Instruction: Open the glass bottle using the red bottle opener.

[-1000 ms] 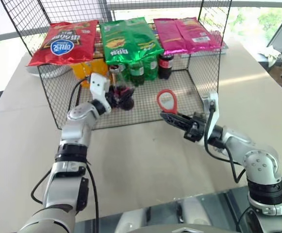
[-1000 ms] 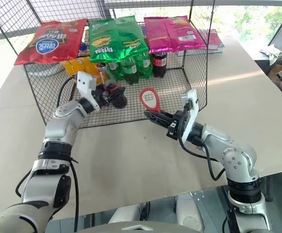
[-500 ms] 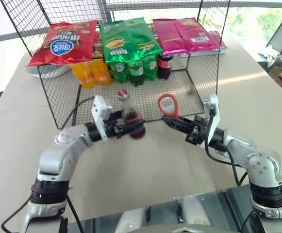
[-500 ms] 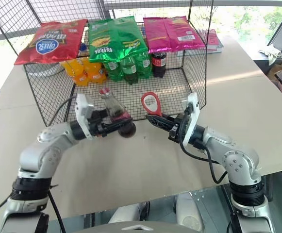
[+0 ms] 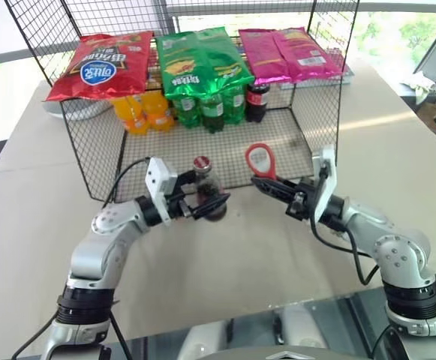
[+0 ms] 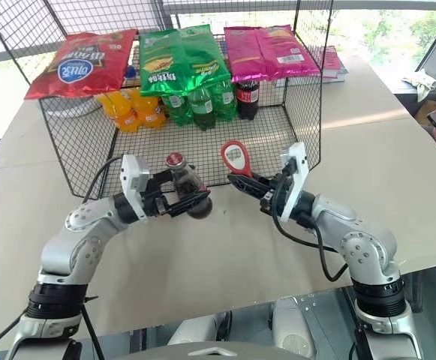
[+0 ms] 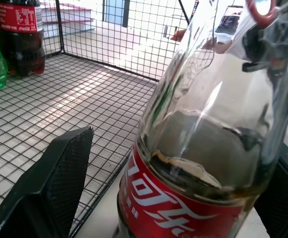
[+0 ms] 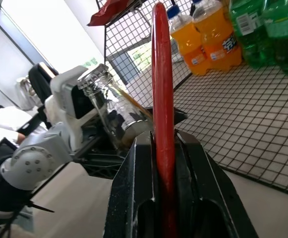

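Two robot arms are meeting over a desk (image 5: 225, 262), one at a glass bottle and one holding a red opener.

In the centre of the left eye view, the bottle (image 5: 207, 196) is sitting between the left gripper's (image 5: 216, 208) fingers, tilted, with its cap toward the wire basket (image 5: 105, 161) behind it. The left wrist view is showing one finger (image 7: 49, 183) standing clear of the glass, but the bottle has moved along with the gripper, so the gripper is holding it. Just right of centre, the right gripper (image 5: 265, 185) is pinching the opener (image 5: 260, 160) by its handle, with the ring head standing up, near the bottle but apart from it. Chip bags (image 5: 97, 64) are lying along the top of the basket in the upper part of the view, with soda bottles (image 5: 211, 111) standing below them.
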